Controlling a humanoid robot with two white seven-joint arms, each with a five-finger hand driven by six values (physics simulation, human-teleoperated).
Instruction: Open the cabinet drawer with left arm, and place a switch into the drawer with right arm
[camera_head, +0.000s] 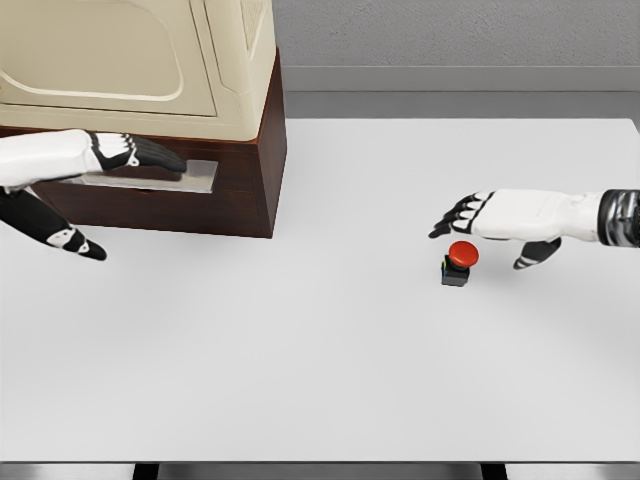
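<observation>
Fingers (452, 217) of the right hand (500, 218) hover spread—switch (459, 262) just below them.

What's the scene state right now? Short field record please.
drawer: closed, in the cabinet's dark base
left hand: fingers extended at the drawer handle, grasp unclear
switch: red button on black base, upright on the white table
right hand: open, above and just behind the switch, holding nothing
progress: drawer unopened, switch not picked up

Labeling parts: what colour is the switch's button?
Red, on a dark base; the switch shows best in the head view.
</observation>
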